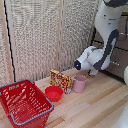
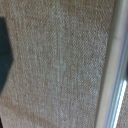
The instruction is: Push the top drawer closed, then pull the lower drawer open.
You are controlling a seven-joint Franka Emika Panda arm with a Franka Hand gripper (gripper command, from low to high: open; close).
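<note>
The white Panda arm bends down at the exterior view's right, and what we take for its pincer [image 1: 93, 72] sits low under the wrist, just above the far edge of the wooden counter [image 1: 95, 107]. So little of it shows there that we cannot tell how far the jaws stand apart or whether they hold anything. In the wrist view a dark gripper finger appears at the left edge. We see only close, blurred woven cloth [image 2: 55, 65], a pale silver bar [image 2: 114, 65] running along one side, and the finger at the opposite edge.

Just behind the arm, at the exterior view's far right, stands the dark brown dresser. The top drawer [image 1: 122, 44] shows as a dark front partly covered by the arm's upper link. The lower drawer [image 1: 118, 70] lies beneath it, right of the pincer and close to it. A short stretch of silver handle [image 1: 115, 63] glints beside the forearm. We cannot tell from here whether either front stands out or sits flush.

On the counter, left of the pincer, are a pink cup [image 1: 79, 83], an orange snack box [image 1: 61, 80] standing on its edge, and a red bowl [image 1: 53, 93]. A red basket [image 1: 15, 102] with a blue-grey rim sits nearest, at the exterior view's left. Tall woven screen panels [image 1: 40, 40] close off the far side.
</note>
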